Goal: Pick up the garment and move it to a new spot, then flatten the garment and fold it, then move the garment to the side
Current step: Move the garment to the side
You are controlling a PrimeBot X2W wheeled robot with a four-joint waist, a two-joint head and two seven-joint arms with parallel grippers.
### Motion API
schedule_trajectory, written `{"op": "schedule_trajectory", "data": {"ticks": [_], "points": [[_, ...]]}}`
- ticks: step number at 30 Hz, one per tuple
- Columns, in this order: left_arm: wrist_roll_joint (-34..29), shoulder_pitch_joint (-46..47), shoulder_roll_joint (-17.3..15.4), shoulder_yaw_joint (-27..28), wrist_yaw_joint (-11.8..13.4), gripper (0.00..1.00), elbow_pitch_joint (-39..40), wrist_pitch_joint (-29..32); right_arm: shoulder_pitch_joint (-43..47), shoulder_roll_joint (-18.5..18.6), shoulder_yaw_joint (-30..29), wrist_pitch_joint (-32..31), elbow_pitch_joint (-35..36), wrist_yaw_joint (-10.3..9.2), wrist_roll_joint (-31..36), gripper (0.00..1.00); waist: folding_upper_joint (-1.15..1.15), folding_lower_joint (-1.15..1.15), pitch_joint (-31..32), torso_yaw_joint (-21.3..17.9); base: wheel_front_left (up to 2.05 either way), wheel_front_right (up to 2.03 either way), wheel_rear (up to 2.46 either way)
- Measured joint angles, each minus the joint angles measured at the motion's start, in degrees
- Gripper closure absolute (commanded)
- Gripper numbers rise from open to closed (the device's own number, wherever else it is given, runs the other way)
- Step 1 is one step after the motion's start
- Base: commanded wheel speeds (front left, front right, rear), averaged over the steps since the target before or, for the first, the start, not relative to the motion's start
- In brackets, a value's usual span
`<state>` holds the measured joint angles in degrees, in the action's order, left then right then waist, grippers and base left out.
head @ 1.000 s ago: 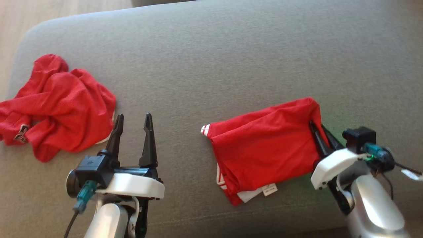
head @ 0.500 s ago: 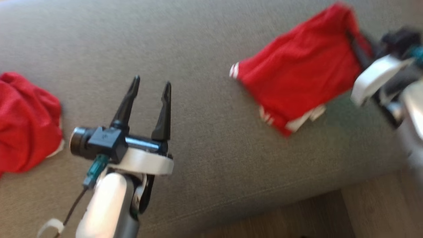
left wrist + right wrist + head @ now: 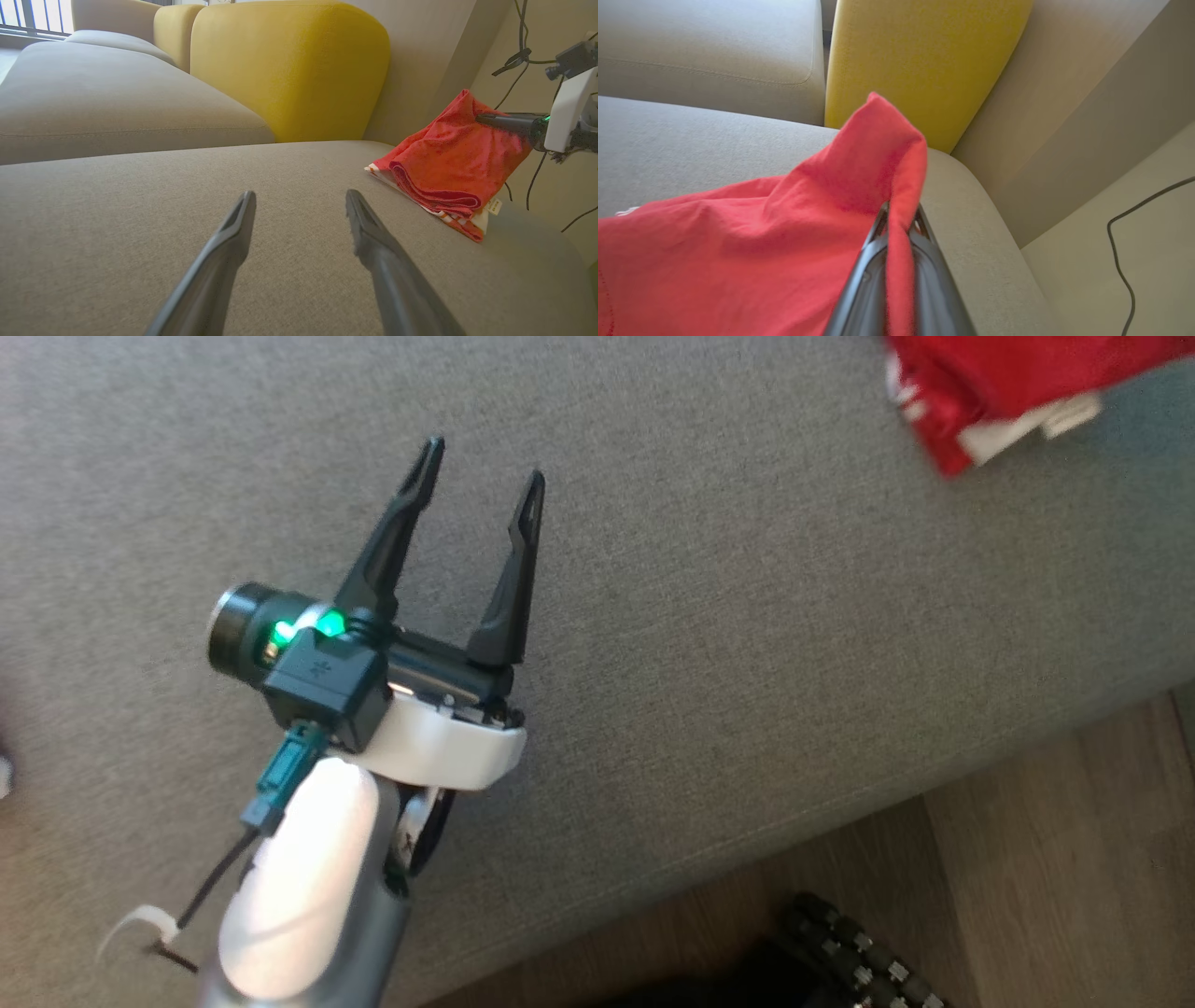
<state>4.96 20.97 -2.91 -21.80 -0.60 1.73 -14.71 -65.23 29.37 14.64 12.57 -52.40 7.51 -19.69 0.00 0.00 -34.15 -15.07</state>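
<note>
Illegible white tag (image 3: 494,206) on red garment (image 3: 448,158)

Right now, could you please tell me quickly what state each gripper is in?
Left gripper: open, holding nothing, over the grey sofa seat.
Right gripper: shut on an edge of the folded red garment.

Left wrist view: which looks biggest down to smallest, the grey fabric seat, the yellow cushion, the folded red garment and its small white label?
Largest: grey fabric seat, though it is nearest the camera, which exaggerates its spread.
Second: yellow cushion.
Third: folded red garment.
Smallest: white label, at the garment's lower corner.
</note>
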Motion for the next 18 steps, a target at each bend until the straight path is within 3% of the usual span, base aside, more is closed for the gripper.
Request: {"op": "schedule_trajectory", "data": {"ticks": [5, 12, 13, 14, 18], "points": [[-0.34, 2.14, -0.8, 0.19, 0.01, 0.0, 1.89, 0.0, -3.42, 0.63, -3.01, 1.4, -1.47, 0.0, -1.64, 1.0, 0.0, 0.0, -3.08, -0.87, 0.0, 0.0, 0.0], [-0.24, 2.22, -0.79, 0.21, 0.16, 0.0, 2.45, 0.0, -3.42, 0.63, -2.93, 1.89, -1.7, 0.0, -1.64, 1.0, 0.0, 0.0, -3.48, -0.73, 0.0, 0.0, 0.0], [-0.25, 2.22, -0.79, 0.19, 0.18, 0.0, 2.45, 0.0, -3.41, 0.63, -2.93, 1.89, -1.78, 0.0, -1.64, 0.96, 0.0, 0.0, -3.37, -0.64, 0.0, 0.0, 0.0], [-0.24, 2.22, -0.79, 0.15, 0.18, 0.0, 2.45, 0.0, -3.39, 0.63, -2.96, 1.9, -1.8, 0.0, -1.65, 0.0, 0.0, 0.0, -3.25, -0.57, 0.0, 0.0, 0.0], [-0.16, 2.21, -0.77, 0.11, 0.21, 0.0, 2.42, 0.0, -3.3, 0.57, -2.82, 1.91, -1.64, 0.0, -3.14, 0.0, 0.0, 0.0, -2.7, -0.45, 0.0, 0.0, 0.0]]}}
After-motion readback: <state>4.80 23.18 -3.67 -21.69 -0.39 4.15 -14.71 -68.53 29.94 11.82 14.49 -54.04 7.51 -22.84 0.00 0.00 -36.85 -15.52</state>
